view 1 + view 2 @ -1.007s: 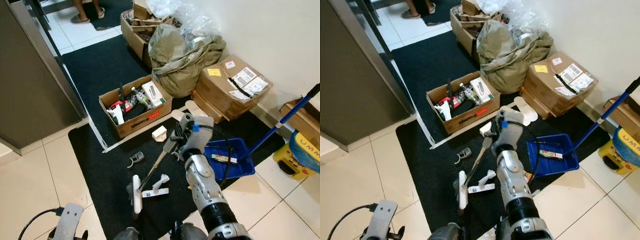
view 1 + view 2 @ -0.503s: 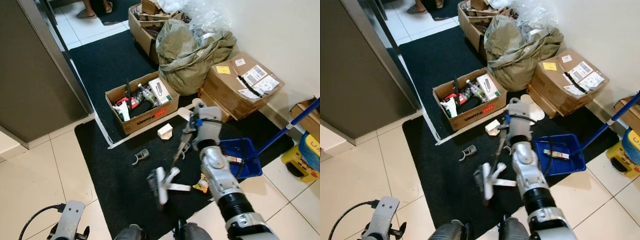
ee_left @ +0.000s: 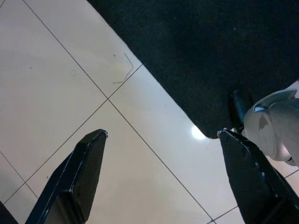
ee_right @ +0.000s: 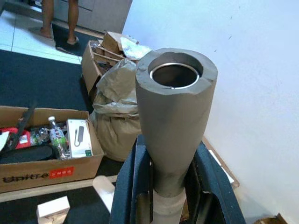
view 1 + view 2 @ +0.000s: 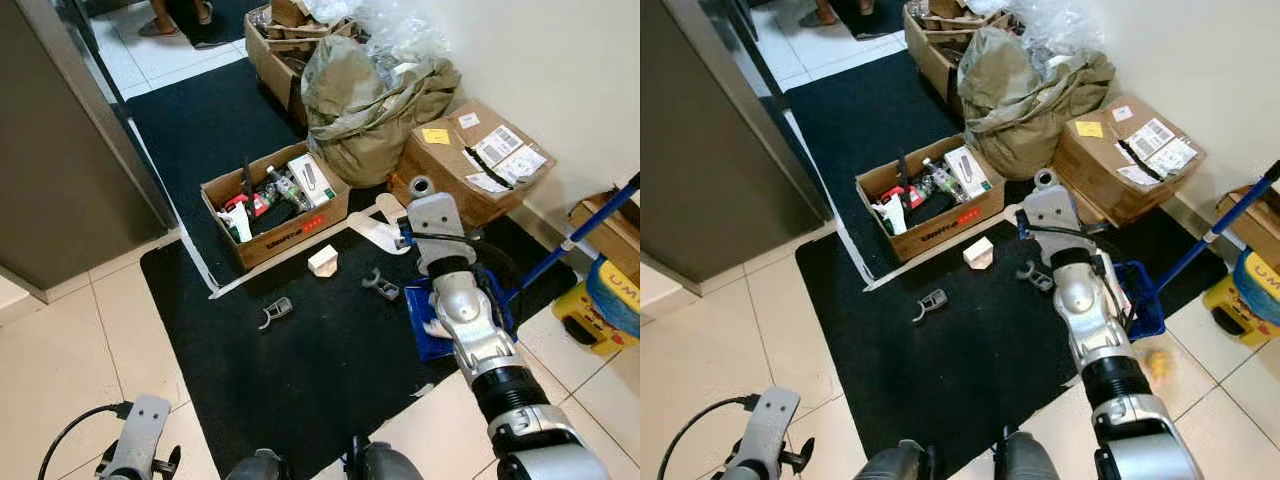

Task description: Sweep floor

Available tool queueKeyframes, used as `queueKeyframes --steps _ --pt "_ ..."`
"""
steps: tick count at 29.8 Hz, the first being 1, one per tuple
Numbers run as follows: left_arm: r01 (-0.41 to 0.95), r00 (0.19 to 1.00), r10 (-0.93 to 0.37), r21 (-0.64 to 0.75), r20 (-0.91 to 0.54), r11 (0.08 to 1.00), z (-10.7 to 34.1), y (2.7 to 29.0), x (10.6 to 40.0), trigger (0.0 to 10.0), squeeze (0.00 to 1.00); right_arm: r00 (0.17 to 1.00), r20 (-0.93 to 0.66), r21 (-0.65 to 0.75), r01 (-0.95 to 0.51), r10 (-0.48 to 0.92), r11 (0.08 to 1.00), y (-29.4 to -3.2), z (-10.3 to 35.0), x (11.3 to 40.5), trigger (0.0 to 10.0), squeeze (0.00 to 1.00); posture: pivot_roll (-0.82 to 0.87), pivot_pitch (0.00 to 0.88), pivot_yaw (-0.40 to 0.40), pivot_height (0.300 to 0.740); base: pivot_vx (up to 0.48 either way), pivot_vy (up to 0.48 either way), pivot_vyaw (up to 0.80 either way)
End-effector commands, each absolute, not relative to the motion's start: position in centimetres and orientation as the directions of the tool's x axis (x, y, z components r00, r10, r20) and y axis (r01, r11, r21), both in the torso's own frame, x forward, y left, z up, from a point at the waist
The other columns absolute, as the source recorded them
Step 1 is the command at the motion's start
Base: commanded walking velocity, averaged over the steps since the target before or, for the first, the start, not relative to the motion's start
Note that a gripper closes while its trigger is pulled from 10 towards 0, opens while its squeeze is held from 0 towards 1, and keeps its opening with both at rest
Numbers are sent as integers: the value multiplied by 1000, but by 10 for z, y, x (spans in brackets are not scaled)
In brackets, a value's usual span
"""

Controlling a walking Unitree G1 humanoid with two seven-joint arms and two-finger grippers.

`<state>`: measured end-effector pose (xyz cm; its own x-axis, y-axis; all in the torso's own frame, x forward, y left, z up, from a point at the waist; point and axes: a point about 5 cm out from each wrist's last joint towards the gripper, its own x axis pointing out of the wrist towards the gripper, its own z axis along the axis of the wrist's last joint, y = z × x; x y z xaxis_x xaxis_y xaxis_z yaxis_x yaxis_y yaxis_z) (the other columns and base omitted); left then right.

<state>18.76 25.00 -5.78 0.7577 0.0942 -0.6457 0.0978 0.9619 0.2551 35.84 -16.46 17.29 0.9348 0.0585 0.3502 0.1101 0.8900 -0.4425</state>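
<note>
Right claw [image 4: 170,186] clamped on the grey broom handle [image 4: 175,107], held over the blue dustpan [image 5: 428,330] at 3 o'clock on the black mat [image 5: 300,370]. Left claw [image 3: 163,177], fingers apart, hangs at 7 o'clock over the tiled floor [image 3: 60,93]. An open cardboard box [image 5: 275,215] sits at 11 o'clock.

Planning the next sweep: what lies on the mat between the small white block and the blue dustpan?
In the left eye view, one small grey clip lies between the white block and the dustpan.

Matt black mat [image 5: 300,370] lying beside glossy pale tiles [image 5: 60,360]; cardboard box [image 5: 275,215] looking dull, paper-labelled.
</note>
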Motion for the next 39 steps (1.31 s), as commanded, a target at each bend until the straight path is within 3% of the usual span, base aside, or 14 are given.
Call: queueKeyframes --steps 1,8,18,20,25,39 --pt "89 726 104 242 -680 966 -65 250 175 10000 0 919 381 -440 84 101 894 -155 176 357 10000 0 35 239 31 740 0 0 0" --pt "89 724 102 239 -682 967 -65 248 178 10000 0 919 384 -430 92 90 898 -157 177 359 10000 0 29 213 32 740 0 0 0" --pt "90 720 99 234 -687 968 -64 242 186 10000 0 954 297 -236 38 34 971 -166 181 369 10000 0 19 164 34 740 0 0 0" --pt "88 715 97 227 -692 970 -64 238 189 10000 0 964 256 -94 -48 71 994 -169 185 372 10000 0 8 135 37 740 0 0 0" --pt "82 702 100 220 -705 972 -66 235 190 10000 0 958 241 24 -163 152 986 -169 185 371 10000 0 -3 103 40 740 0 0 0" --pt "42 635 119 189 -763 981 -74 236 178 10000 0 941 111 80 -329 320 941 -149 137 355 10000 0 -15 21 46 740 0 -92 0"
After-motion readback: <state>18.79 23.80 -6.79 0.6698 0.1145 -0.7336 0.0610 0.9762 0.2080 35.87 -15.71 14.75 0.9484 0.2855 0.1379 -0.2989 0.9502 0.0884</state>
